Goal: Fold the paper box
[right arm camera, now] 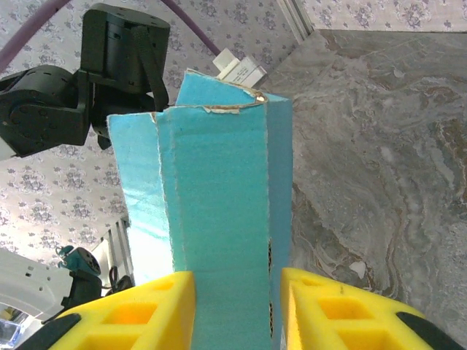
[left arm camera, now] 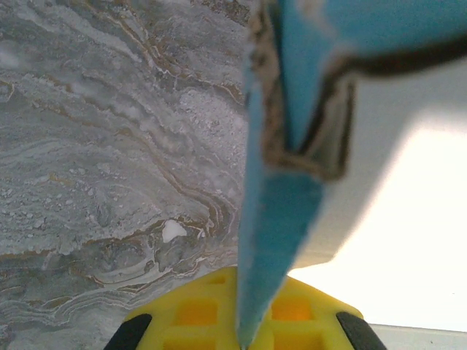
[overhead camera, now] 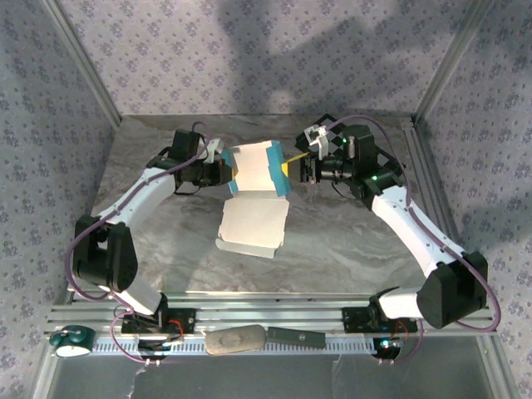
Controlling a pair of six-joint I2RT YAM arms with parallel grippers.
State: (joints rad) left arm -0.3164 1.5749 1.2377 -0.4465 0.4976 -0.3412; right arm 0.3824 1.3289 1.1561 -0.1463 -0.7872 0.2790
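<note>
One paper box [overhead camera: 253,218], edge pinched in L jaws, btwn R jaws

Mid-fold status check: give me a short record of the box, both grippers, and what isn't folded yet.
box: box partly folded, held up over the table between the two arms
left gripper: left gripper shut on the box's left edge
right gripper: right gripper at the turquoise side, with yellow fingers either side of the folded part; grip unclear
loose part: white panel hangs down toward the table
fold: not finished
</note>
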